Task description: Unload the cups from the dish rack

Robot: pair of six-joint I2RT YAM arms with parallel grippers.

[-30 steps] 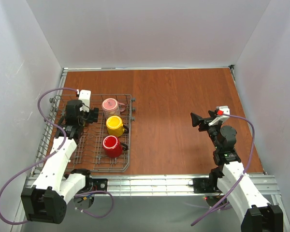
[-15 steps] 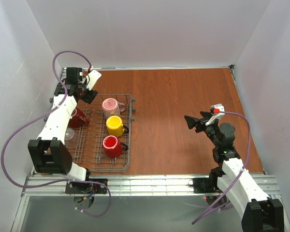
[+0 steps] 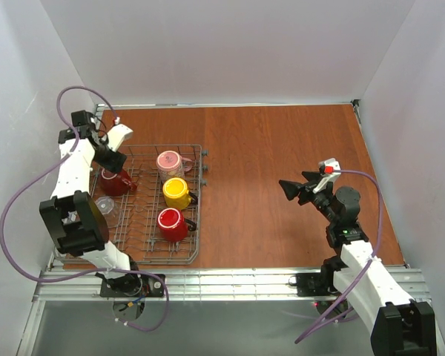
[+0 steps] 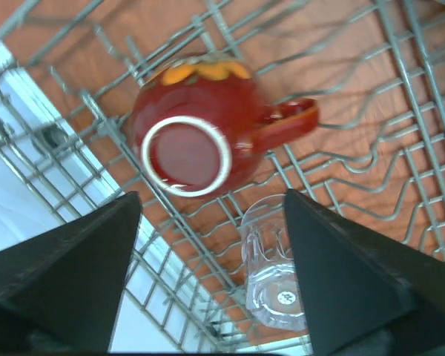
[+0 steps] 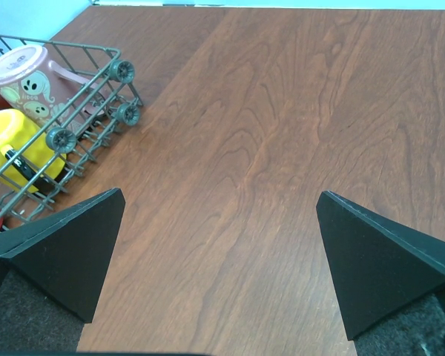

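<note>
Upturned dark-red mug (image 4: 196, 133) — beyond the parted left fingers (image 4: 67, 289), untouched

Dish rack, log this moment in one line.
left claw open above upturned maroon mug | glass tumbler beside it | rack: pink mug, yellow mug, red mug | right claw open over table

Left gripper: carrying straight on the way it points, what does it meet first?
Probably the upturned dark red mug in the dish rack, centred in the left wrist view; depth is unclear.
</note>
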